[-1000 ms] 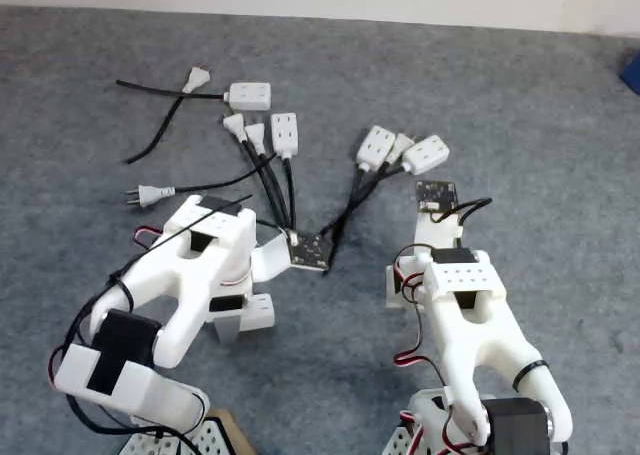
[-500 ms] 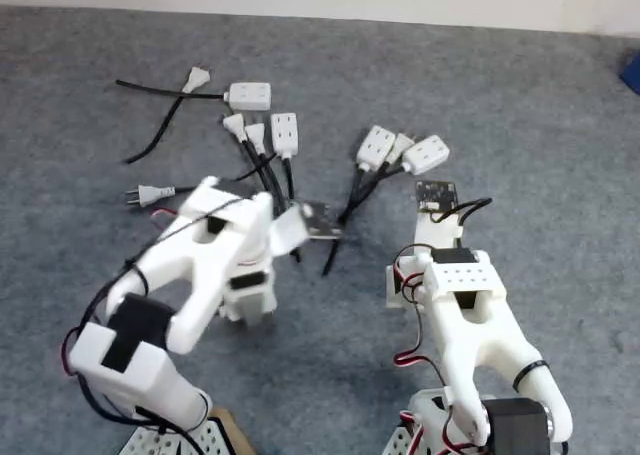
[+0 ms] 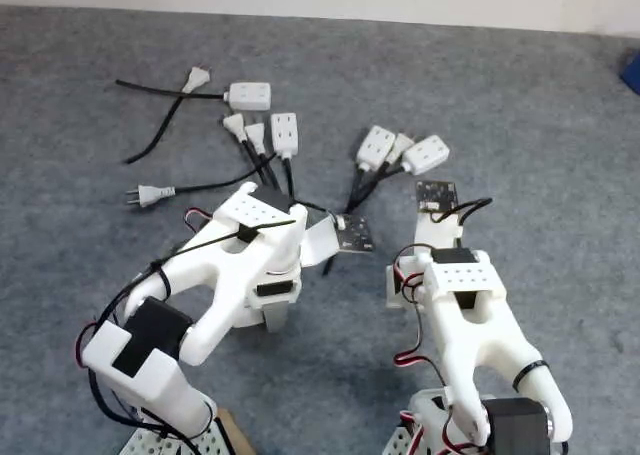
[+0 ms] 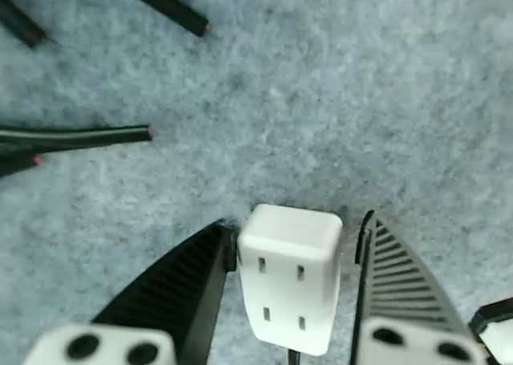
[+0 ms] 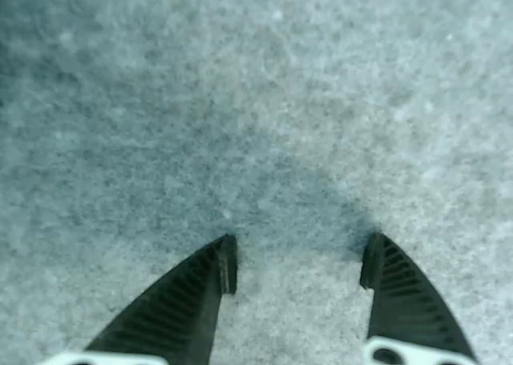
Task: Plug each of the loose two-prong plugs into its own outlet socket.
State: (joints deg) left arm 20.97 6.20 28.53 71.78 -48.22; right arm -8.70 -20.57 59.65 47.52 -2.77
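Note:
A white outlet socket point(image 4: 290, 277) with two pairs of slots sits between the black fingers of my left gripper point(image 4: 293, 235), which is part open around it just above the grey carpet. In the high view the left arm point(image 3: 245, 265) covers this socket. A loose two-prong plug point(image 3: 148, 194) on a black cord lies left of that arm. Farther back lie another plug point(image 3: 198, 76), a socket point(image 3: 249, 96), two plugs point(image 3: 244, 129) beside a socket point(image 3: 284, 133), and a plug point(image 3: 400, 147) between two sockets point(image 3: 375, 146) point(image 3: 426, 154). My right gripper point(image 5: 296, 261) is open over bare carpet.
Black cords point(image 3: 270, 180) run from the back cluster toward the left arm, and cut cord ends point(image 4: 88, 135) lie on the carpet ahead of the socket between the left fingers. The right arm point(image 3: 462, 305) stands at the lower right. A blue object point(image 3: 632, 73) shows at the right edge.
The left arm has swung to the right and slightly forward, moving over the socket. The right arm has not moved.

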